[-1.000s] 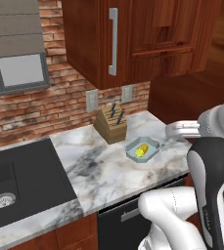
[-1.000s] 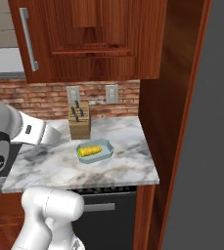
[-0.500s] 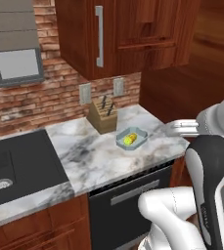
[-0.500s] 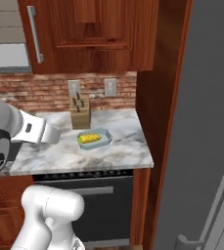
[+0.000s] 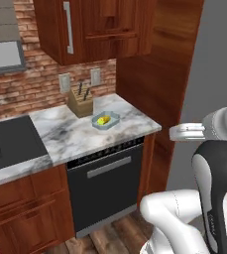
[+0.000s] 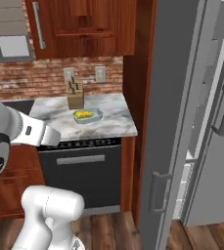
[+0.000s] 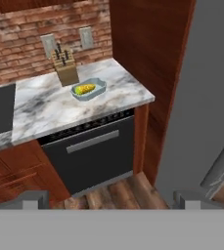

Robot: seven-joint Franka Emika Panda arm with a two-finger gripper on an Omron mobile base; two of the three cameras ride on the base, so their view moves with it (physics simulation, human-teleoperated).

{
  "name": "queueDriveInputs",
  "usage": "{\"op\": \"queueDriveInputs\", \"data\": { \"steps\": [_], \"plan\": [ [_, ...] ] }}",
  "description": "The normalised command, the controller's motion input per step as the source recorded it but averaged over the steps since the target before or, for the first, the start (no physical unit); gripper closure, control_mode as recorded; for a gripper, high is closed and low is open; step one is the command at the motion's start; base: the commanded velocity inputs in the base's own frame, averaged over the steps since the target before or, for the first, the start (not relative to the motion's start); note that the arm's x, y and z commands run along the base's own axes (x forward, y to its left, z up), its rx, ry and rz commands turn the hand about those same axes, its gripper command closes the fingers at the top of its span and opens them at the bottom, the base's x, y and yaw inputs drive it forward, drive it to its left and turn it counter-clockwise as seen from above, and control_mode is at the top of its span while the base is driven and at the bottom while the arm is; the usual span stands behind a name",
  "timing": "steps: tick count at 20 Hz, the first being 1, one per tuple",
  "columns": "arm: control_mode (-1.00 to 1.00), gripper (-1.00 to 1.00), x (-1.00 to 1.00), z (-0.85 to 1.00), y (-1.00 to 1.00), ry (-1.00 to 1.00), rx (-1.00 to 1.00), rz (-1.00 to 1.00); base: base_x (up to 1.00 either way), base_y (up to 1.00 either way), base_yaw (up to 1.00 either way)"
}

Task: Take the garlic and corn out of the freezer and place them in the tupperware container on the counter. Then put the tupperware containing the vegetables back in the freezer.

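The pale blue tupperware container rests on the marble counter, beside the knife block. Inside it lies the yellow corn. The garlic is out of view. Right of the wooden side panel, the freezer's grey door stands swung out, handle low on it. My gripper is open and empty, well back from the counter and above the floor, its fingertips wide apart.
A wooden knife block stands against the brick wall. A black dishwasher front sits under the counter, and a dark sink to the left. The fridge's other steel door is at far right.
The whole picture has shifted: the base has backed away from the counter and swung right, bringing the freezer door into view. The corn stays in the container. The jaws stay wide.
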Motion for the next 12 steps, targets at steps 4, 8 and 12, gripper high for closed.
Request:
{"op": "queueDriveInputs", "data": {
  "steps": [4, 8, 12],
  "plan": [
    [1.00, -1.00, 0.00, 0.00, 0.00, 0.00, 0.00, 0.00, -0.61, -0.35, -0.20],
    [1.00, -1.00, 0.00, 0.00, 0.00, 0.00, 0.00, 0.00, 0.00, -0.06, -0.92],
    [1.00, -1.00, 0.00, 0.00, 0.00, 0.00, 0.00, 0.00, 0.00, 0.00, -0.92]
  ]
}}
